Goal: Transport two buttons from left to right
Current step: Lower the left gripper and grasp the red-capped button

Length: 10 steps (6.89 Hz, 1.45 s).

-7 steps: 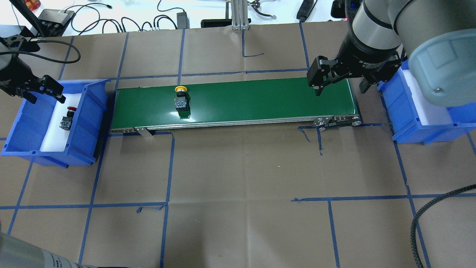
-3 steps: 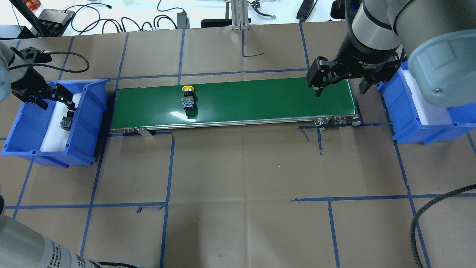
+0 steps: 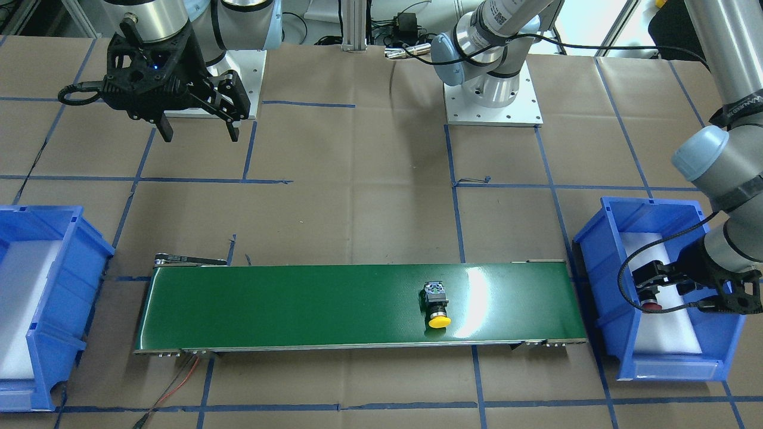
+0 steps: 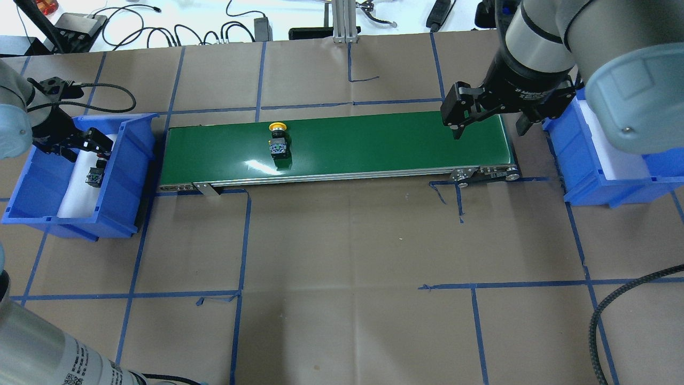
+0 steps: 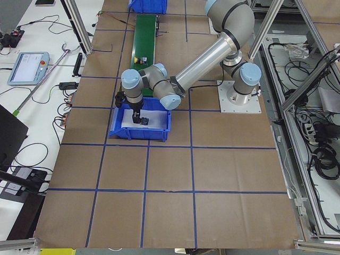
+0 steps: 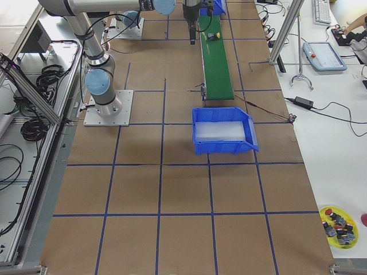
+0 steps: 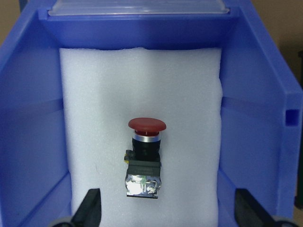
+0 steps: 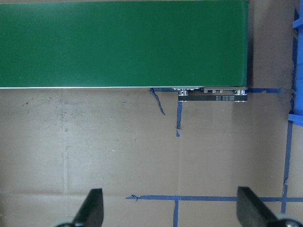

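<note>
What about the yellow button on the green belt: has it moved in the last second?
Yes. Seen from overhead, the yellow button has shifted rightward along the green conveyor belt, farther from the left blue bin.

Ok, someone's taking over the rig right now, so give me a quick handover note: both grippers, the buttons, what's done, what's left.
Left gripper: open, low inside the left bin, lined up on the red button, which lies ungripped on the foam.
Right gripper: open, empty, hovering over the table beside the right end of the green belt.
Yellow button: lying on the belt, nearer its left end.
Done: yellow button is out of the left bin.
Left: grasp the red button and put it on the belt. Both then go into the right bin, where no button shows yet.
</note>
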Each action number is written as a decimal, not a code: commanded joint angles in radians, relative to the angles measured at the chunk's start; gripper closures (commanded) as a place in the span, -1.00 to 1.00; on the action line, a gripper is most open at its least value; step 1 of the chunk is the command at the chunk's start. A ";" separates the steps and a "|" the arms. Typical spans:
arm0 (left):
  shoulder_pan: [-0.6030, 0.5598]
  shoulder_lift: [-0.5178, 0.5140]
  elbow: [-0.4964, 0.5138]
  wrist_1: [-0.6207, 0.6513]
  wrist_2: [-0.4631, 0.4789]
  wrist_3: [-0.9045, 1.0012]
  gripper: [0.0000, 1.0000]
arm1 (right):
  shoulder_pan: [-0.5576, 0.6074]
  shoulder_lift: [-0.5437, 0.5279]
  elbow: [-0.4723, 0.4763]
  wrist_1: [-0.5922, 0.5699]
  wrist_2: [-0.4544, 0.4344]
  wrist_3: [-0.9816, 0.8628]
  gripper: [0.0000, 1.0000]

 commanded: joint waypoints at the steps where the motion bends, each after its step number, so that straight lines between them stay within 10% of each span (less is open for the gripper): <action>1: 0.003 -0.013 -0.039 0.060 0.002 0.000 -0.99 | 0.000 -0.001 0.000 0.000 0.000 0.000 -1.00; 4: 0.001 -0.031 -0.037 0.071 0.005 0.000 -0.67 | 0.000 0.000 0.000 0.000 0.000 0.000 -1.00; 7: -0.002 -0.031 -0.025 0.069 0.010 0.008 0.73 | 0.000 0.000 0.000 -0.002 0.000 0.000 -1.00; 10: -0.007 0.006 0.030 0.039 0.011 0.017 0.98 | 0.000 0.000 0.000 -0.002 0.000 0.000 -1.00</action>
